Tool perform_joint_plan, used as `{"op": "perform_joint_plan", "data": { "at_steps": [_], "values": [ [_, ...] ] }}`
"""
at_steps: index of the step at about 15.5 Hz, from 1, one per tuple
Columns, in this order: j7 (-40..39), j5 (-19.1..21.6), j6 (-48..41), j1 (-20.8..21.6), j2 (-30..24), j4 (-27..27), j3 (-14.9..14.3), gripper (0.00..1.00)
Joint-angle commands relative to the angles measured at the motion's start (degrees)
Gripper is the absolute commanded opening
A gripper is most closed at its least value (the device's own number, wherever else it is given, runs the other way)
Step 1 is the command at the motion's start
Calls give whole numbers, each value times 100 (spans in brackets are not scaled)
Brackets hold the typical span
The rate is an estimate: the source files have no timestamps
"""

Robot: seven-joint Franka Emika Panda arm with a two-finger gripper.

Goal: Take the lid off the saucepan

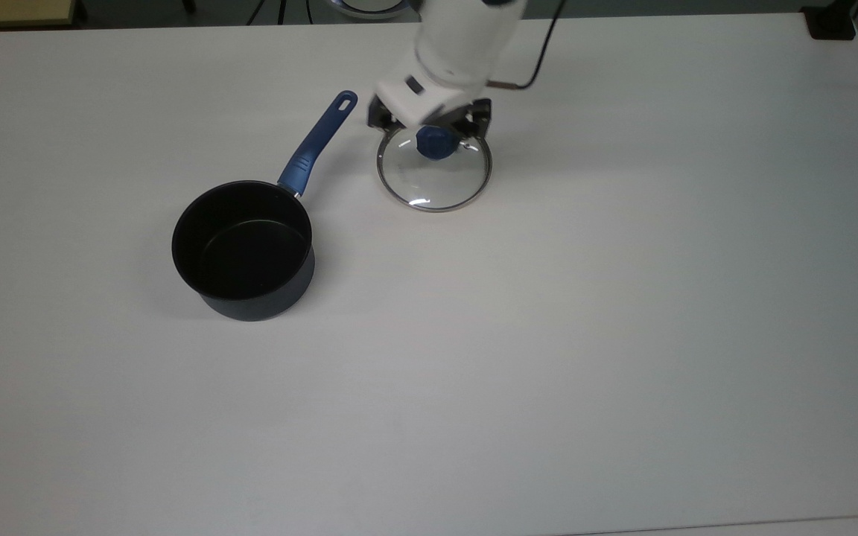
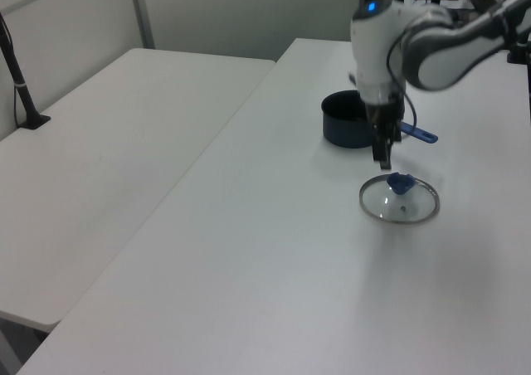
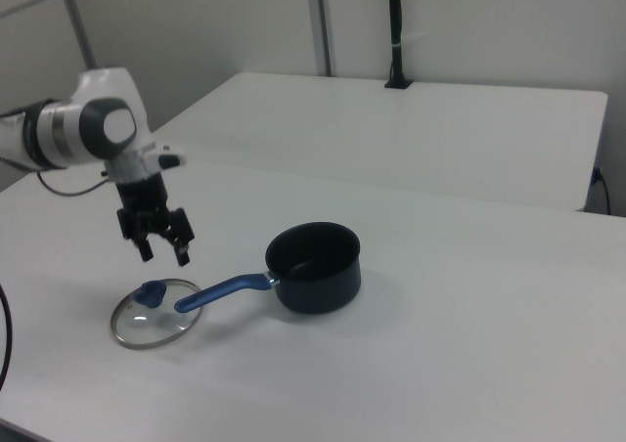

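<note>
Hand (image 3: 164, 250) open, empty, hanging straight above the lid (image 1: 434, 173) knob. Lid flat on counter (image 1: 623, 298), apart from saucepan (image 1: 244, 250); task looks done.

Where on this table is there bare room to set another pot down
Most of the table is bare: the whole stretch on the top view's right of the lid, and the wide band below the saucepan. It is crowded only where the saucepan's handle nears the lid, under the open gripper.
</note>
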Motion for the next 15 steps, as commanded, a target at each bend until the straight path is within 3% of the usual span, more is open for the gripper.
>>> {"op": "perform_joint_plan", "data": {
  "at_steps": [1, 8, 15],
  "values": [
    [-400, 44, -544, -317, -400, 317, -21, 100],
    [-1507, 326, -1360, -880, -647, 958, -30, 100],
    [-1737, 352, -1617, -890, -647, 1170, -196, 100]
  ]
}}
